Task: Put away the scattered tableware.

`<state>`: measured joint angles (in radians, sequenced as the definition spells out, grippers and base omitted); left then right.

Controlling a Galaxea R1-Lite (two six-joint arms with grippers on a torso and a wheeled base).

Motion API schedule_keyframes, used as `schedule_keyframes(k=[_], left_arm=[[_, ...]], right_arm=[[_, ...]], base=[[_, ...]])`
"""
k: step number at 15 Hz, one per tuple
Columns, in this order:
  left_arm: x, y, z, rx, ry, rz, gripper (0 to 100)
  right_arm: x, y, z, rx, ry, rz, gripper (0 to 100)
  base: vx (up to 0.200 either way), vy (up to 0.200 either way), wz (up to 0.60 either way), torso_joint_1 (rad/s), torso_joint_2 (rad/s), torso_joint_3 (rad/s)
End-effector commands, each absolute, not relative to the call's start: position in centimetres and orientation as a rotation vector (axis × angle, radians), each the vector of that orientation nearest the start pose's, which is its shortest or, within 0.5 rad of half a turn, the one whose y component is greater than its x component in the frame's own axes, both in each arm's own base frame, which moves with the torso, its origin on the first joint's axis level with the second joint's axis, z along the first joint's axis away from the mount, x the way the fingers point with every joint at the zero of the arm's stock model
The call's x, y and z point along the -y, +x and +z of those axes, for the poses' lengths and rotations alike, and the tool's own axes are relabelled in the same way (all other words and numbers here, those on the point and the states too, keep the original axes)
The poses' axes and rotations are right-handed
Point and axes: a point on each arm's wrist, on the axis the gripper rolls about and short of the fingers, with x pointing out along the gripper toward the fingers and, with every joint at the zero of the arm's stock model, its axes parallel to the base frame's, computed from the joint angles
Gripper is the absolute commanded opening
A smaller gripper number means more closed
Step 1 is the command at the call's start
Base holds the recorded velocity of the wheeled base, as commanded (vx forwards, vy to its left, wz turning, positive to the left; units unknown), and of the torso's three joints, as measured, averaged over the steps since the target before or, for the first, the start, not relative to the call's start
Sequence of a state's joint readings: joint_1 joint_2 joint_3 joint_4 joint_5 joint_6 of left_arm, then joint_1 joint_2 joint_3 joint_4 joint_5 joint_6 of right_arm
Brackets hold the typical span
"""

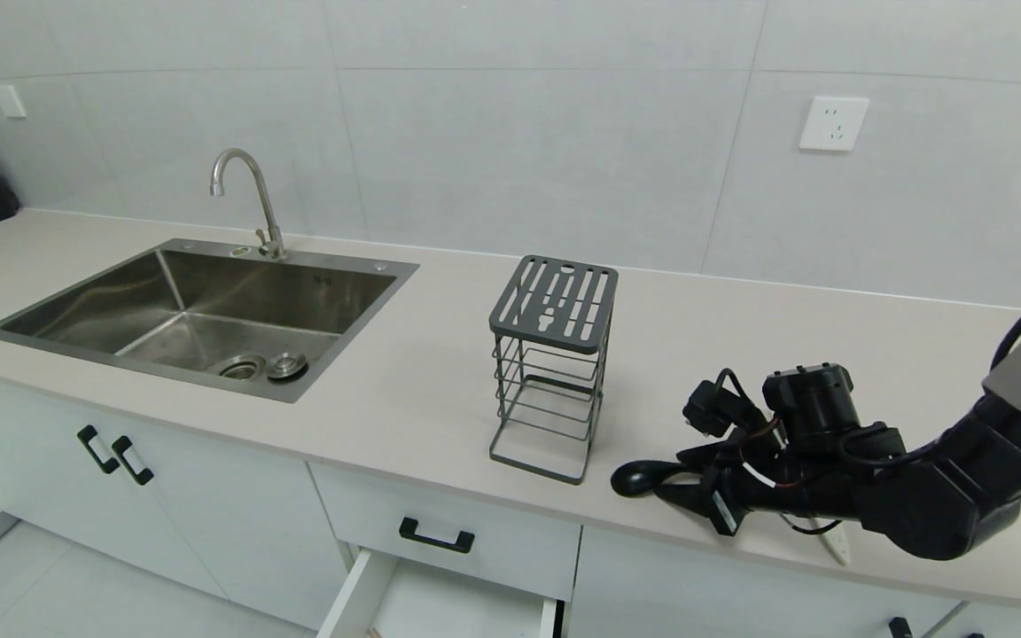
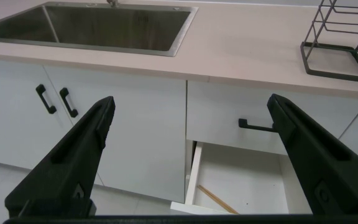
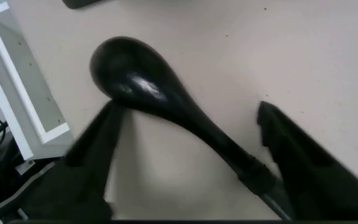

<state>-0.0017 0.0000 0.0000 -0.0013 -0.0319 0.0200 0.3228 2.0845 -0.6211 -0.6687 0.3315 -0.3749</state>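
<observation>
Step, as judged: grasping black spoon (image 3: 148,87) on bench (image 1: 404,390). Right gripper (image 3: 188,140) jaws spread astride handle (nothing gripped); left gripper (image 2: 191,106) jaws likewise spread, empty. Next probably needs: clamp, lift.

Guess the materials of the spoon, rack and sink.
Spoon: glossy black with a soft highlight on the bowl; probably plastic or lacquered wood, can't tell which.
Rack: thin wire with a slotted top plate; looks like metal with a matte dark grey coating.
Sink: streaky grey reflections; likely brushed stainless steel.

Glossy black spoon (image 3: 143,86), brushed steel sink (image 1: 280,288)
</observation>
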Motion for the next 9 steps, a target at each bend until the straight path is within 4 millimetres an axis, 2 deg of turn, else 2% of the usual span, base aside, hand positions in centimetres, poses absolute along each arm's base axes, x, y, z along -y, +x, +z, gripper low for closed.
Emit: schedule_keyframes(k=[1, 6, 9], left_arm=[[0.1, -2.3, 7.6, 0.002, 0.020, -0.034, 100], [0.1, -2.3, 7.6, 0.002, 0.020, -0.034, 100], [0.1, -2.3, 7.6, 0.002, 0.020, -0.034, 100]], right_arm=[[-10.3, 29.1, 1.8, -0.709, -0.339, 0.758, 0], [-8.7, 27.9, 2.2, -0.722, -0.345, 0.737, 0], [-8.2, 26.9, 3.7, -0.686, -0.347, 0.725, 0]], base=[[0.000, 0.000, 0.00, 0.000, 0.00, 0.000], [0.000, 0.000, 0.00, 0.000, 0.00, 0.000], [0.000, 0.000, 0.00, 0.000, 0.00, 0.000]])
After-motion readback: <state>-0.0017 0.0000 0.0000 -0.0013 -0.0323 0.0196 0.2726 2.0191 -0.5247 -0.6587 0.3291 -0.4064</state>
